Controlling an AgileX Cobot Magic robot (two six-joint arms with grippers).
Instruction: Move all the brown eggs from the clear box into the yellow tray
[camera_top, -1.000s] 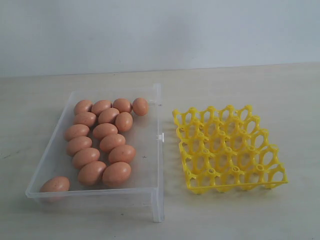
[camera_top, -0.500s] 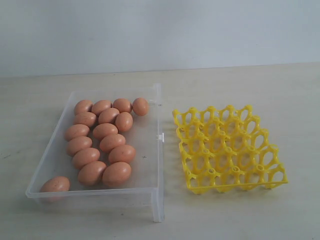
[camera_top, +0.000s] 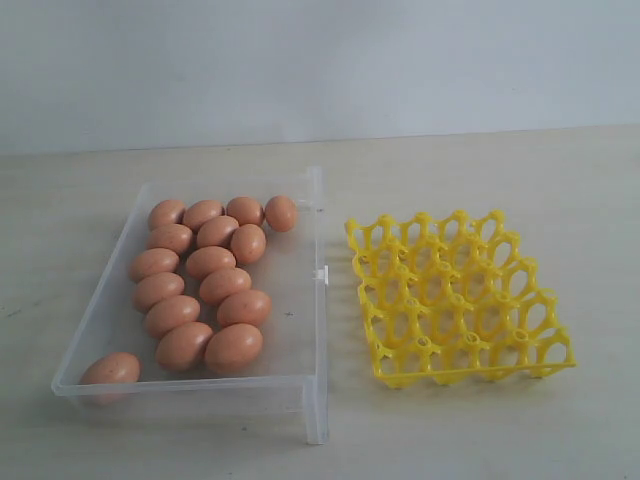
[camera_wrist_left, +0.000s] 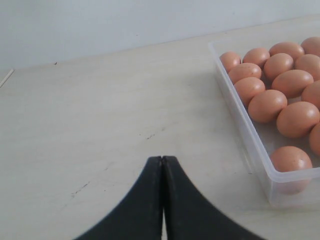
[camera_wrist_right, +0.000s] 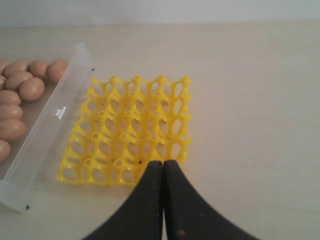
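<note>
My left gripper (camera_wrist_left: 162, 160) hung over the bare table (camera_wrist_left: 90, 125), its two black fingers pressed tightly together and holding nothing. My right gripper (camera_wrist_right: 163, 163) was pinched closed and empty too, its tips showing against one edge of the yellow tray (camera_top: 470, 372). All the brown eggs (camera_top: 224, 285) lay inside the clear box (camera_top: 318, 330). Most were bunched in rows, and one sat alone in a front corner. The tray stood just beside the box, to its right in the exterior view.

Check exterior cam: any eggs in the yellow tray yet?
No, every cell of the yellow tray shows empty, and all the brown eggs lie in the clear box.
</note>
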